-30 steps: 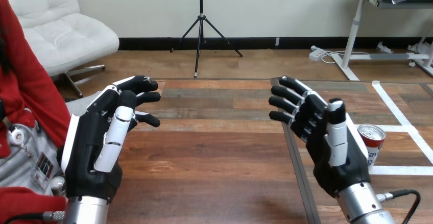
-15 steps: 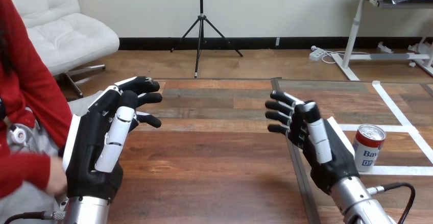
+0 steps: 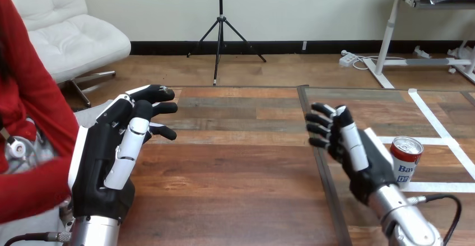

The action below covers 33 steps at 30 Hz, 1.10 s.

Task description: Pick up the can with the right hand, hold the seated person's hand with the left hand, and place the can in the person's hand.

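Over the table, both hands spread; right hand just left of upright can; left hand apart.

Only the can on the table is showing any print, blue lettering on a white band, coming out too small to read.

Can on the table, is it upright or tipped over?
Upright: the can stands with its silver top facing up, sides vertical.
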{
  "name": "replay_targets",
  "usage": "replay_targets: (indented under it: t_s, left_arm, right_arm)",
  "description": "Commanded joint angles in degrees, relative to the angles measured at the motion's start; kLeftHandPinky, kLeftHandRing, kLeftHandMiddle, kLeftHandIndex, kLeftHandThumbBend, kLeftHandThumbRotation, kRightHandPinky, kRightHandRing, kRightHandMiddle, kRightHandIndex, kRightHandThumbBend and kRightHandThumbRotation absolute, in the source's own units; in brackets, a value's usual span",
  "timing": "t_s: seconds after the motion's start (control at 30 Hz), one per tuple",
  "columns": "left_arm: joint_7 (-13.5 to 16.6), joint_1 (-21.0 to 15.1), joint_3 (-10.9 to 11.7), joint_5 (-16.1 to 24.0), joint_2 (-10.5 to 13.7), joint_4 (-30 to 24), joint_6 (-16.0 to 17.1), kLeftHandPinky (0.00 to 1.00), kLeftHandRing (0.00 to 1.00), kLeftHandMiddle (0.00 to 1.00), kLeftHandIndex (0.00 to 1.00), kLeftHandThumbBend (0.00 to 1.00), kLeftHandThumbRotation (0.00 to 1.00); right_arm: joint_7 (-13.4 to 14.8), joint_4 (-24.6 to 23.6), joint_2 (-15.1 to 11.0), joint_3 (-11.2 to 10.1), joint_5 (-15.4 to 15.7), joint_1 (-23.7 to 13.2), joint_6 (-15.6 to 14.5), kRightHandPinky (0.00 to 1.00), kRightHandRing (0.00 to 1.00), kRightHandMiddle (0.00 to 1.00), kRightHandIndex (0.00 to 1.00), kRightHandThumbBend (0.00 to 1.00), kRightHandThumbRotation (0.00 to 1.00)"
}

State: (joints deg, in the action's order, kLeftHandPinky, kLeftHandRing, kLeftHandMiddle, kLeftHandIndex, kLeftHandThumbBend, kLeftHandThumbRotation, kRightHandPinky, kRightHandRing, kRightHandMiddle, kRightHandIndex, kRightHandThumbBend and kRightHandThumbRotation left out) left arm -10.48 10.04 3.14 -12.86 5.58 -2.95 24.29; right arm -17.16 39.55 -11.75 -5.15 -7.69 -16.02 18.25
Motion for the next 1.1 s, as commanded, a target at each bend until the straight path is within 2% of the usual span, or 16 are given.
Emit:
replay_targets:
  t_s: [0.0,0.2,0.5,0.67,1.07]
  left_arm:
    - [-0.8,-3.3,0.2,0.4,0.3,-1.8,0.9,0.46,0.68,0.7,0.64,0.54,0.69]
    - [-0.8,-3.3,0.0,0.5,0.2,-2.2,0.4,0.46,0.68,0.7,0.64,0.52,0.69]
    - [-0.9,-3.4,-0.1,0.5,-0.1,-2.0,0.1,0.46,0.69,0.71,0.64,0.53,0.68]
    - [-0.8,-3.5,-0.2,0.5,-0.3,-2.0,-0.1,0.46,0.69,0.71,0.64,0.53,0.67]
    - [-1.3,-3.9,0.1,0.1,-0.2,-1.4,0.4,0.46,0.69,0.7,0.64,0.51,0.66]
  right_arm:
    - [0.9,1.2,-1.8,-2.6,-0.9,-9.6,2.1,0.87,0.89,0.88,0.91,0.93,1.0]
    - [2.0,2.9,-2.6,-3.4,-0.6,-11.7,3.2,0.85,0.88,0.88,0.9,0.92,1.0]
    - [1.7,4.0,-3.9,-5.0,-1.6,-14.2,4.0,0.86,0.89,0.89,0.91,0.9,1.0]
    - [2.6,4.2,-4.4,-5.5,-1.3,-15.1,4.4,0.86,0.88,0.88,0.91,0.9,1.0]
    - [2.7,4.4,-5.7,-7.2,-1.9,-16.9,4.3,0.84,0.88,0.88,0.9,0.92,1.0]
